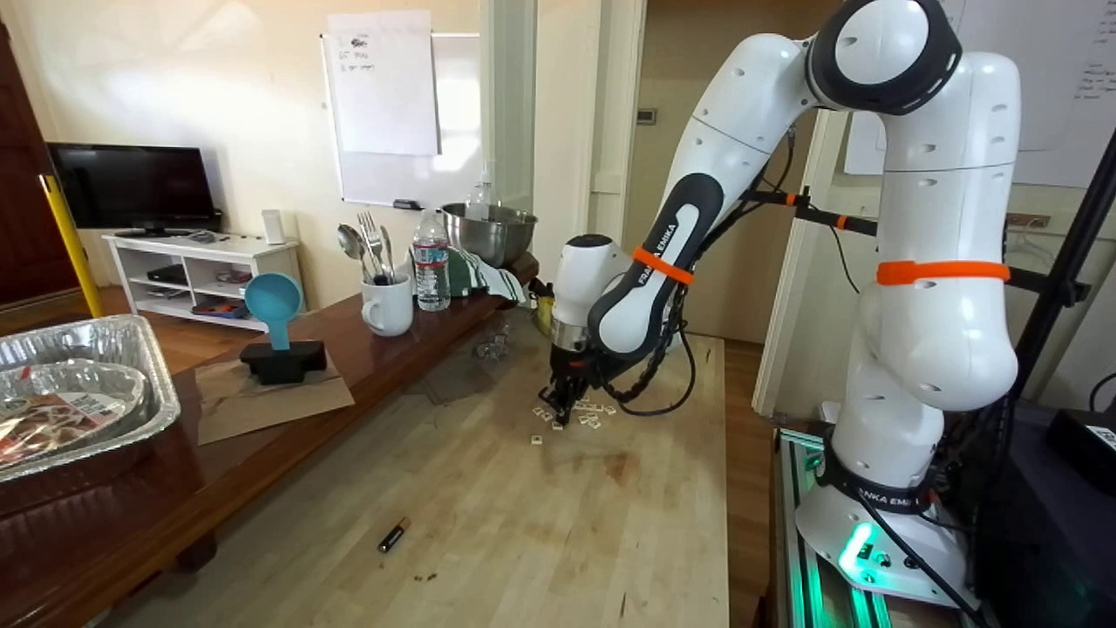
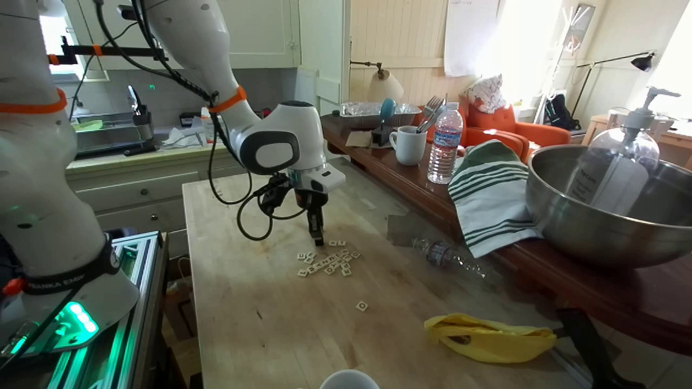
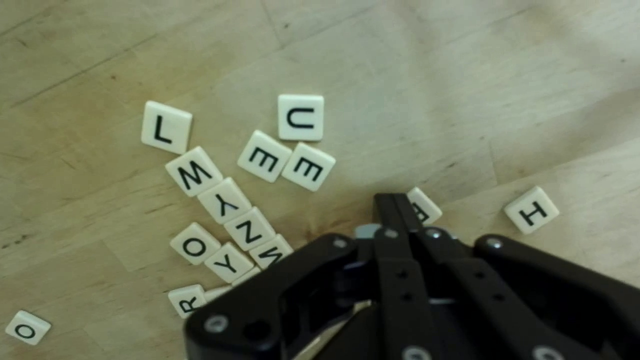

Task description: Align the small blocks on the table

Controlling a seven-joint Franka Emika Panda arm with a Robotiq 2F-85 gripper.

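Small blocks, pale tiles with black letters, lie on the wooden table (image 1: pixel 506 532) in both exterior views. In the wrist view, W (image 3: pixel 194 171), Y (image 3: pixel 224 200), N (image 3: pixel 250 228) and one more tile form a slanting row, with L (image 3: pixel 166 127) at its upper end. U (image 3: pixel 300 117) sits above two E tiles (image 3: pixel 309 167). Another O tile (image 3: pixel 28 327) and H (image 3: pixel 531 210) lie apart. My gripper (image 3: pixel 393 197) is shut with nothing between its fingertips, right of the row. It partly hides a tile (image 3: pixel 426 206) and covers the row's lower end.
A battery (image 1: pixel 394 535) lies on the table. A crumpled clear bottle (image 2: pixel 446 256), a yellow object (image 2: pixel 489 337) and a white cup (image 2: pixel 350 381) are also there. Along one side runs a raised dark wooden ledge with a mug (image 2: pixel 409 146), water bottle (image 2: pixel 446 143) and steel bowl (image 2: pixel 605 232).
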